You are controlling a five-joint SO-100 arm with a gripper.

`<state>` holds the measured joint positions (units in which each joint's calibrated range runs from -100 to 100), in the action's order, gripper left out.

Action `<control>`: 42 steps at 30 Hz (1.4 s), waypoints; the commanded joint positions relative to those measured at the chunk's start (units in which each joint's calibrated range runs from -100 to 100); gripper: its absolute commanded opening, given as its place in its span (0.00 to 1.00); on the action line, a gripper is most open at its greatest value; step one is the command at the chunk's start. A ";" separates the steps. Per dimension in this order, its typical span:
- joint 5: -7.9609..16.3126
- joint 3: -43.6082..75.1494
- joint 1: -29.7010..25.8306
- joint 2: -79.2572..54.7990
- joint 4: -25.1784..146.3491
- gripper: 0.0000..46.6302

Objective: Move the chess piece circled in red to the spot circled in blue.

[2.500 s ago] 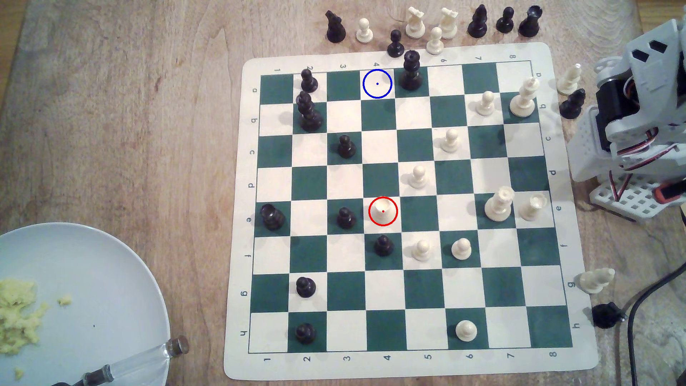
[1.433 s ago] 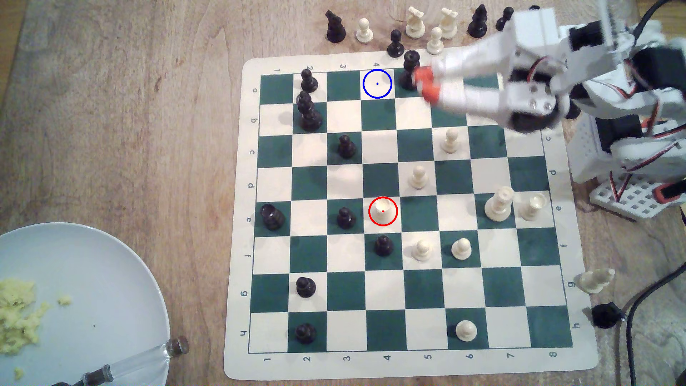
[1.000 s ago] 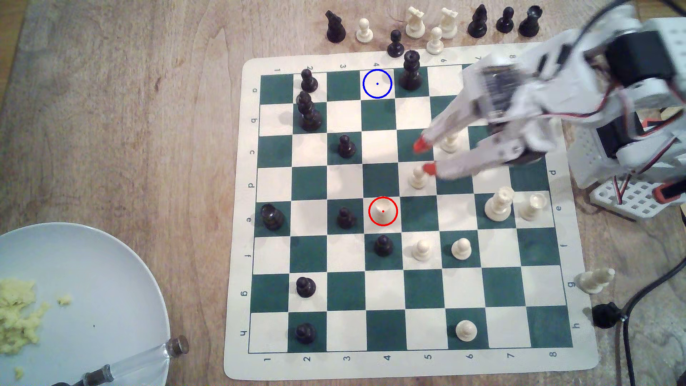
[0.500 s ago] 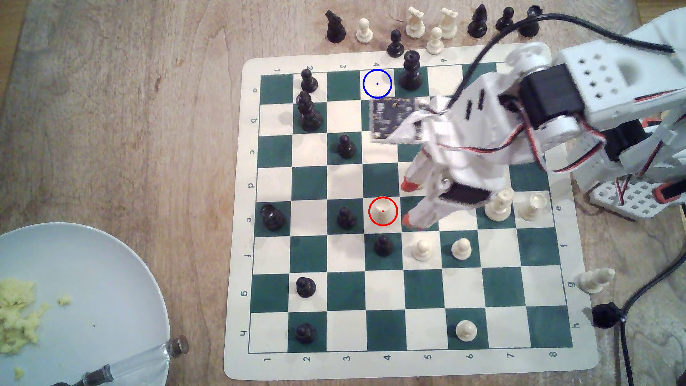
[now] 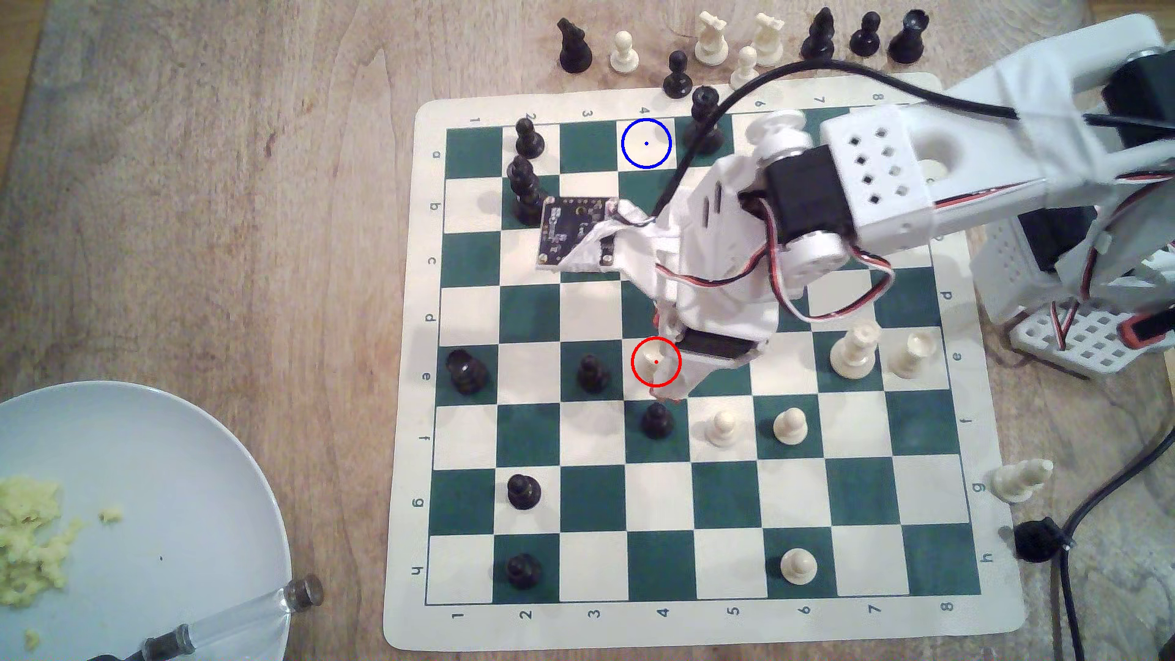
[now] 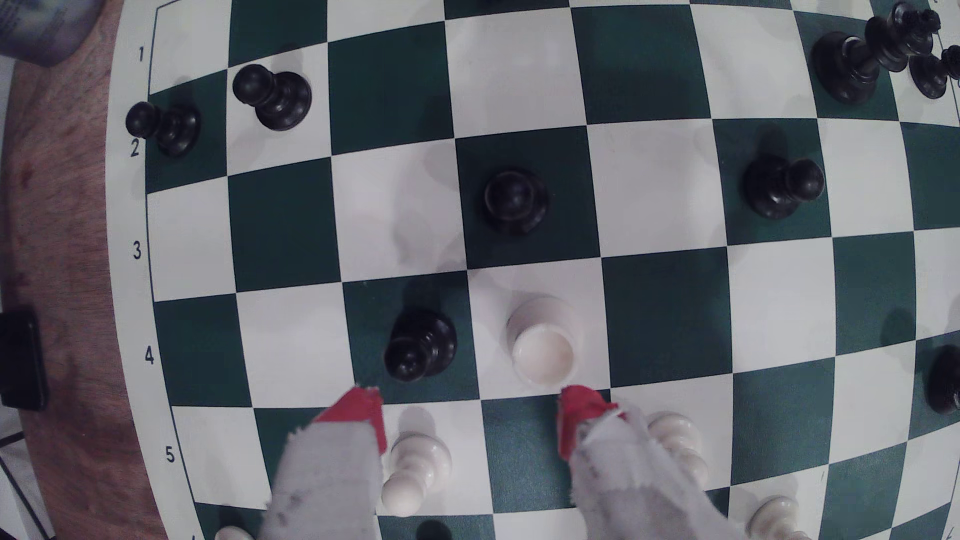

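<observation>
A pale blue plate [image 5: 191, 483] with yellow crumbs [image 5: 28, 534] sits on the wooden table [image 5: 222, 190] at the exterior view's lower left — a glass vial [image 5: 235, 620] lies across its rim. Captured pieces, black and cream, line the table beyond the green-and-cream chessboard [image 5: 725, 502] — a black pawn [image 5: 657, 421] stands on the board.

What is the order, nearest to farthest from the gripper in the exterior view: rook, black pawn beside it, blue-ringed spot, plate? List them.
Measured from the open gripper:
1. The rook, in the red ring, right at the fingertips.
2. The black pawn, one square below it in the view.
3. The spot, on the board's top row.
4. The plate, off the board at lower left.
</observation>
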<state>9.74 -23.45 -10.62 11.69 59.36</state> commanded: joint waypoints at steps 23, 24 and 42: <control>-0.73 5.23 2.52 -7.10 -3.59 0.38; -0.73 5.23 2.52 -7.27 -3.67 0.38; -0.88 5.14 2.60 -11.01 -5.55 0.33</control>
<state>8.86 -22.73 -8.41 0.29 54.42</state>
